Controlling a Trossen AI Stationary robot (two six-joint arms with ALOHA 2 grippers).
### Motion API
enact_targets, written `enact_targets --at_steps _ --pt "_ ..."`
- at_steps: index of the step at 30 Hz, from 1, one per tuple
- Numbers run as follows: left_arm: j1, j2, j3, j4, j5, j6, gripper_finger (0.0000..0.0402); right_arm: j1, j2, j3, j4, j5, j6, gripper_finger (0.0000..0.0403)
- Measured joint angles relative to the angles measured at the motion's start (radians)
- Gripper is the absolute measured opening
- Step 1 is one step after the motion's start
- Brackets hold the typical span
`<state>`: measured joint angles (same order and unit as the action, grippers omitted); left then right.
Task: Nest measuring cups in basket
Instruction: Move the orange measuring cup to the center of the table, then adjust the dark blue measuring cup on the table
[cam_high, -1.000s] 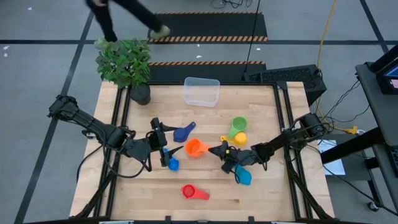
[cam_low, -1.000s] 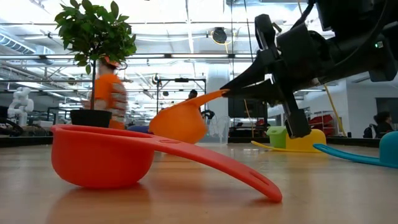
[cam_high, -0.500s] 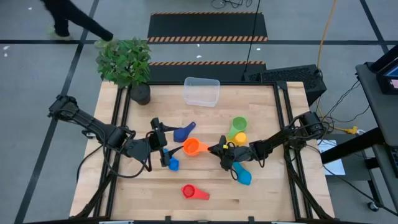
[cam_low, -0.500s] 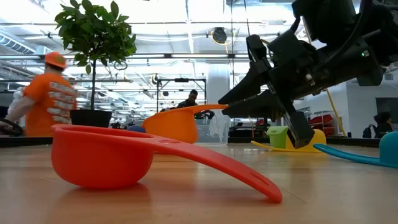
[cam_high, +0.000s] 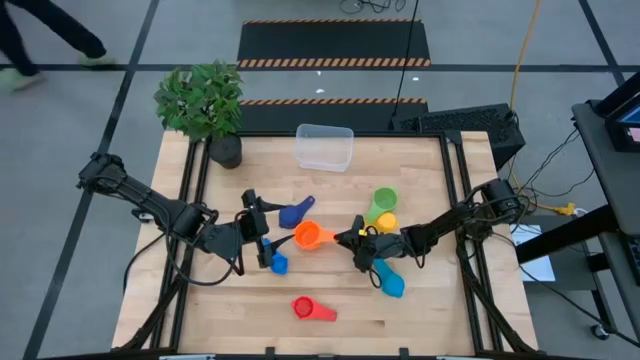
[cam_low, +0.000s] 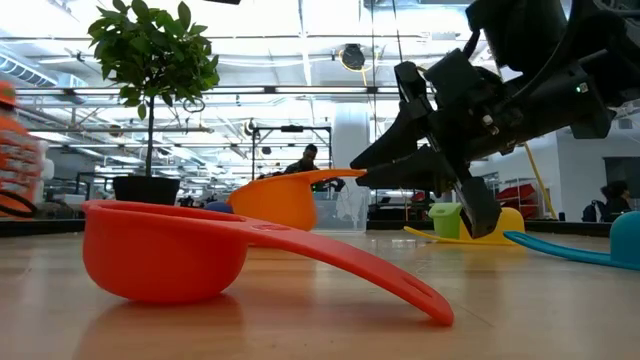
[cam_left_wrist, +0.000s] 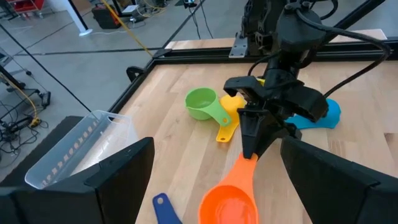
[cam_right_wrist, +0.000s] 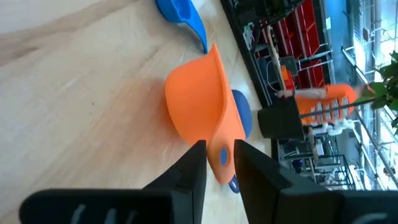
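Note:
The orange measuring cup (cam_high: 308, 236) sits upright on the table's middle, its handle pointing toward the right edge. My right gripper (cam_high: 343, 239) stands slightly open, level with the handle's free end (cam_right_wrist: 221, 163) between its fingers. My left gripper (cam_high: 262, 230) hovers wide open just left of the cup, holding nothing. A dark blue cup (cam_high: 293, 212), a small blue cup (cam_high: 279, 264), a red cup (cam_high: 303, 307), a light blue cup (cam_high: 390, 283), a green cup (cam_high: 384, 200) and a yellow cup (cam_high: 386, 222) lie on the table around it. The clear basket (cam_high: 324, 146) stands at the far edge. My right gripper has its two fingers (cam_right_wrist: 194, 158) on either side of the orange handle's free end (cam_low: 358, 173), coming level from the table's right side along the handle. Whether they touch it I cannot tell. The cup rests on its own base (cam_low: 275, 222) on the table.
A potted plant (cam_high: 205, 105) stands at the far left corner. The red cup (cam_low: 165, 255) lies nearest the front edge. Bare wood shows between the cups and the basket and along the near left.
My right gripper has rolled and opened a little. The orange cup, which hung tilted from its raised handle, has come down and now sits level on the table. A person has walked away to the left behind the table.

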<state>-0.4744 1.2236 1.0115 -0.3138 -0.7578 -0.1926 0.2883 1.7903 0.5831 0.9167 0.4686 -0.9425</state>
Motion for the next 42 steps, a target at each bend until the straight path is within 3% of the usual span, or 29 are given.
enact_targets --at_steps 9,28,34,42 --pt "0.000 0.000 0.000 0.001 0.025 -0.027 0.0353 -0.023 0.000 0.000 -0.088 -0.001 0.064 0.0076" --pt "0.000 0.000 0.000 0.001 0.058 -0.037 0.0353 -0.035 -0.001 0.000 -0.107 0.001 0.165 0.0078" --pt "0.000 0.000 0.000 -0.004 0.058 -0.047 0.0353 -0.047 -0.040 0.000 -0.154 0.003 0.240 0.0111" --pt "0.012 0.000 0.000 -0.007 0.080 -0.074 0.0353 -0.053 -0.222 0.000 -0.424 0.003 0.361 0.0160"
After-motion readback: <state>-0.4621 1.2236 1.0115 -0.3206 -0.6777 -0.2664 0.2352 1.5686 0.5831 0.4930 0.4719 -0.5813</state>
